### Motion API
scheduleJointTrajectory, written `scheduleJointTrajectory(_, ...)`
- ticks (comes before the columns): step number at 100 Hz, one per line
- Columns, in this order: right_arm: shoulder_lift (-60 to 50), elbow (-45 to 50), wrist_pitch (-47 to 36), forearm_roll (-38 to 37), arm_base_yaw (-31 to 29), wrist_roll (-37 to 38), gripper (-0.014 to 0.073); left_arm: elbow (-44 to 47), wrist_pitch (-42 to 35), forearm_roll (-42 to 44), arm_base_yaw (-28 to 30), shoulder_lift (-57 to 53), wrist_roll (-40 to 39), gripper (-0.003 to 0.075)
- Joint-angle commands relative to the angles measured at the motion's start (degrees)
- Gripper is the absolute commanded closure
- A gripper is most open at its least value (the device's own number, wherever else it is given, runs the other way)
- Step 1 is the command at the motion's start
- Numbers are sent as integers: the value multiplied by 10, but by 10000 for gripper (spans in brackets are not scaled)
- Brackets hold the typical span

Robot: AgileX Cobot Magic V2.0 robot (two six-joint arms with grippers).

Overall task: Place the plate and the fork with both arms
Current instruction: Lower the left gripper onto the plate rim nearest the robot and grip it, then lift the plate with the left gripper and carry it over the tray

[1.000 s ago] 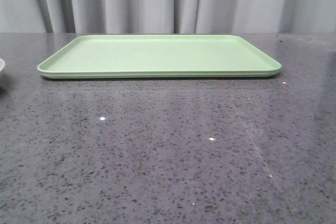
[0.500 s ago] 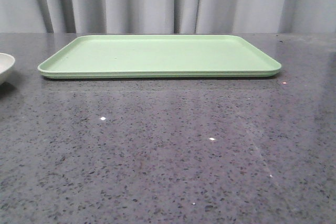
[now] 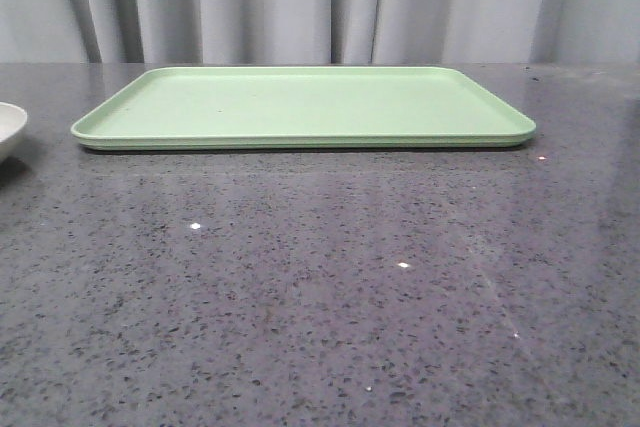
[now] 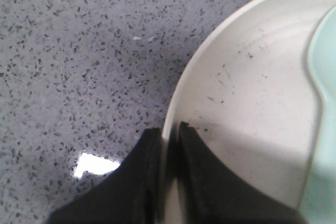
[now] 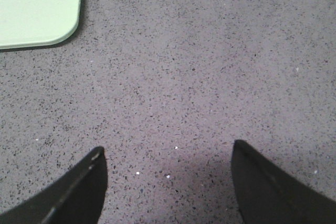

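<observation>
Pinching the plate's point(image 4: 247, 103) rim between its two dark fingers, the left pincer point(image 4: 169, 132) holds it at the far left edge of the desk point(image 3: 320, 287), left of the green tray point(image 3: 300, 105). The right pincer point(image 5: 168, 156) hangs spread wide above bare desk near a tray corner.

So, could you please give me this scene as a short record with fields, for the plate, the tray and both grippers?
plate: off-white plate, at the left edge of the front view, on the table beside the tray
left gripper: left gripper shut on the plate's rim
right gripper: right gripper open, above bare table, holding nothing
tray: green tray, nothing on it
pale blue-green item: lying on the plate, only partly in view
fork: not visible in any view
</observation>
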Motion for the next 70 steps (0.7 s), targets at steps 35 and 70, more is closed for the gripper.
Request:
scheduleJointTrajectory(35, 7, -20, -37, -9, -2, -5, 85, -9, 36, -192, 96, -38, 195, 740)
scheduleJointTrajectory(70, 7, -20, -37, -9, -2, -5, 85, -25, 59, -222, 98, -45, 201, 740)
